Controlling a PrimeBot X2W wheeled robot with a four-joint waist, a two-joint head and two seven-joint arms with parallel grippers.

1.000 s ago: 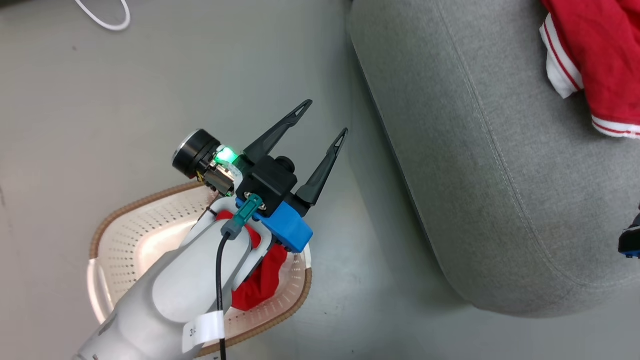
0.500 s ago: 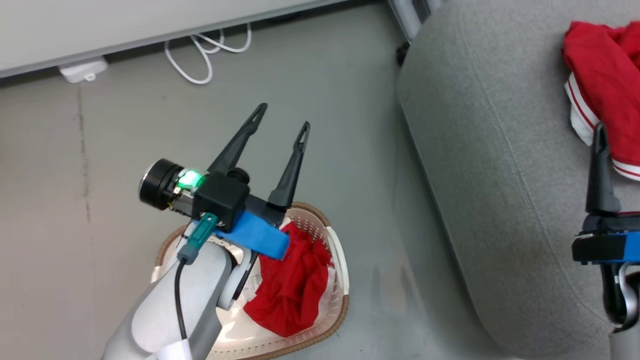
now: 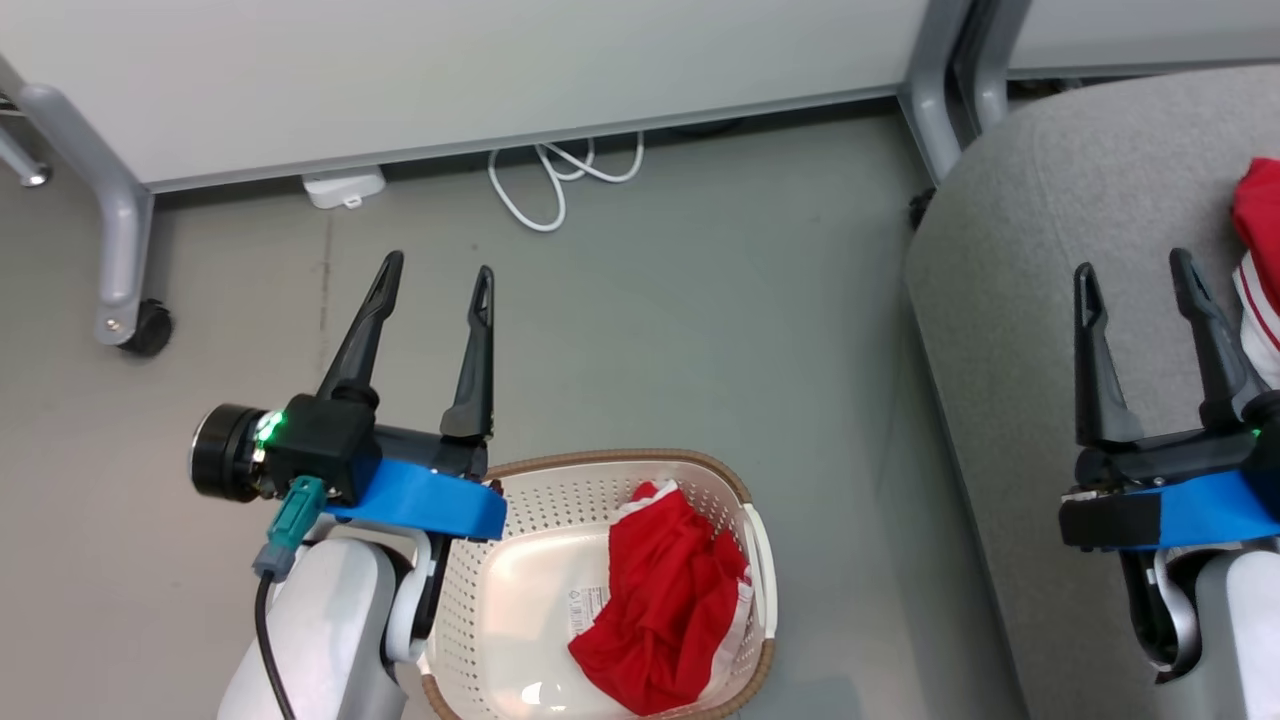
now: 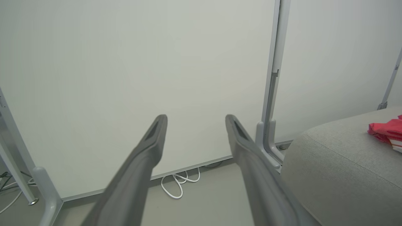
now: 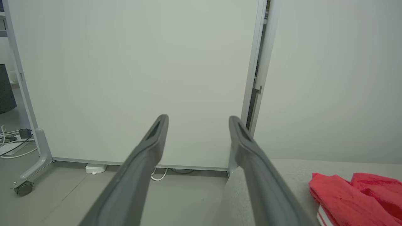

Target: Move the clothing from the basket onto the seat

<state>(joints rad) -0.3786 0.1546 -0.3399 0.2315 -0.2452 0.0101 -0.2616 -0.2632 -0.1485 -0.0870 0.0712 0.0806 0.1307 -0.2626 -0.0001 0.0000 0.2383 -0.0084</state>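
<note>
The grey seat (image 3: 1010,330) takes up the right side of the head view, its rounded edge turned to the floor (image 3: 720,300). The basket (image 3: 600,458) stands on that floor to the left of the seat, near it but not touching. One red garment (image 3: 1260,200) lies on the seat at the far right, and a second red garment (image 3: 665,600) with white trim sits bunched in the right half of the basket. The left gripper (image 3: 438,265) hangs over the floor just beyond the basket's left corner, jaws apart and empty. The right gripper (image 3: 1132,263) hangs over the seat beside the garment there, jaws likewise apart and holding nothing. The job looks about half done, and the step in hand is probably drawing both empty arms up and back, away from the basket and seat. To pick up the second red garment well, the left arm should tip its fingers downward and come in over the highest fold of the heap, not the thin trim at its edge, with the jaws kept wide until they straddle a thick bunch of cloth. A shallow bite could catch one layer that slips, while a deep one could pinch the solid bottom, where a small paper label (image 3: 590,605) shows, or drag the light basket along; lift straight up until the cloth clears the rim before swinging across to the seat
</note>
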